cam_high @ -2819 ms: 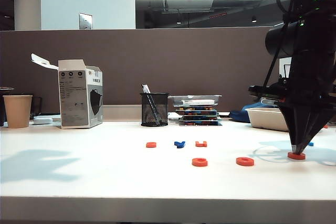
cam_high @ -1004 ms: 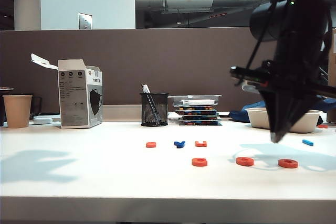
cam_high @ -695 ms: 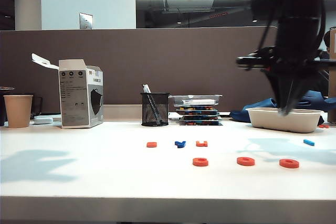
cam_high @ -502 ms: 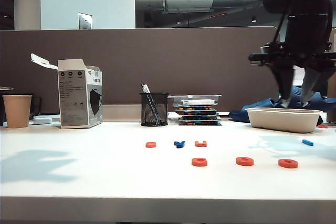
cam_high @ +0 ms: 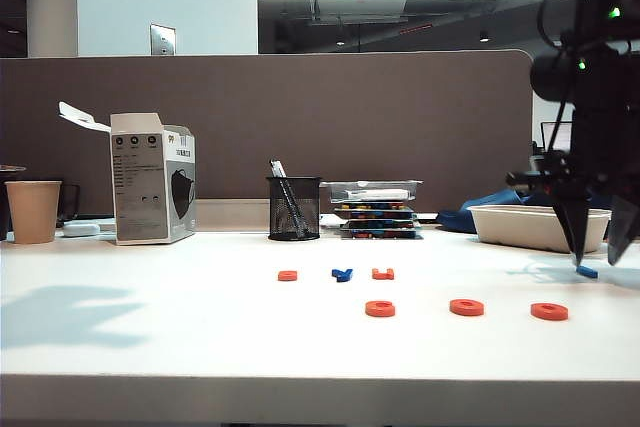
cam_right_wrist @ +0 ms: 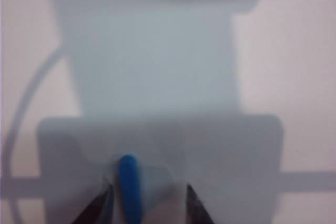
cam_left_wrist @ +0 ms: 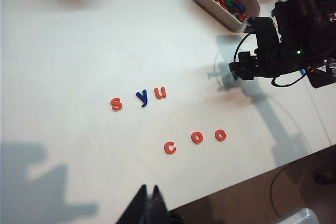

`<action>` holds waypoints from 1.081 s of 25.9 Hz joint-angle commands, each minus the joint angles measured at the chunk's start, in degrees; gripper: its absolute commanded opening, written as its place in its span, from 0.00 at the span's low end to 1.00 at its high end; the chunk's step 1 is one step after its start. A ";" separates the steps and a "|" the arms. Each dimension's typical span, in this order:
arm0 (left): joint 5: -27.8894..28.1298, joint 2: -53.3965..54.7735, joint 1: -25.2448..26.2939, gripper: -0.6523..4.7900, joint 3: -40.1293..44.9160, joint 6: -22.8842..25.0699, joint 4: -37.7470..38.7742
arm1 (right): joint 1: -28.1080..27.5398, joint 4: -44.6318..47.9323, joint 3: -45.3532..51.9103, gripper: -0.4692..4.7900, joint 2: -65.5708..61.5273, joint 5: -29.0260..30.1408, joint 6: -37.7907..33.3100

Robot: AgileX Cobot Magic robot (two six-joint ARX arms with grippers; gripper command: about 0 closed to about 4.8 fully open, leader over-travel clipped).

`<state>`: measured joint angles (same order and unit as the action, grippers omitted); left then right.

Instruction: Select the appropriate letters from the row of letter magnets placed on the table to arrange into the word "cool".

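Right gripper (cam_high: pixel 598 259) dropped the second o (cam_high: pixel 549 311) beside c (cam_high: pixel 380 308) and o (cam_high: pixel 466 307), swung over, now jaws apart astride the light-blue l (cam_right_wrist: pixel 129 186) on the table (cam_high: pixel 150 337); left gripper (cam_left_wrist: pixel 151 206) parked, looks closed.

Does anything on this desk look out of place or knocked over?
Nothing spilled or damaged. The one stray is the light-blue bar letter, lying apart from the three orange-red letters in front; the right hand hangs open over it. The left hand waits aside.
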<state>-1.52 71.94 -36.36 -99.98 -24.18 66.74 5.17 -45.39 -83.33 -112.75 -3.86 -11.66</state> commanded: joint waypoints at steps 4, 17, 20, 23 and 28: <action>-0.20 -0.24 0.07 0.11 -0.15 0.20 -0.39 | -0.17 0.68 -0.39 0.41 -1.99 1.29 0.15; -0.20 -0.24 0.07 0.11 -0.15 0.20 -0.39 | 0.09 -6.71 -0.39 0.08 -2.21 -1.46 0.15; -0.20 -0.24 0.07 0.11 -0.15 0.20 -0.37 | 0.11 -8.15 -0.39 0.08 0.00 4.13 0.13; -0.20 -0.24 0.07 0.11 -0.15 0.20 -0.35 | 0.35 -9.29 -0.37 0.08 2.67 6.51 0.07; -0.20 -0.24 0.07 0.11 -0.15 0.20 -0.44 | 1.31 -11.54 0.55 0.08 8.04 6.38 0.11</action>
<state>-1.52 71.94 -36.36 -99.98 -24.18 66.74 6.17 -55.81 -83.44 -106.17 2.59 -11.51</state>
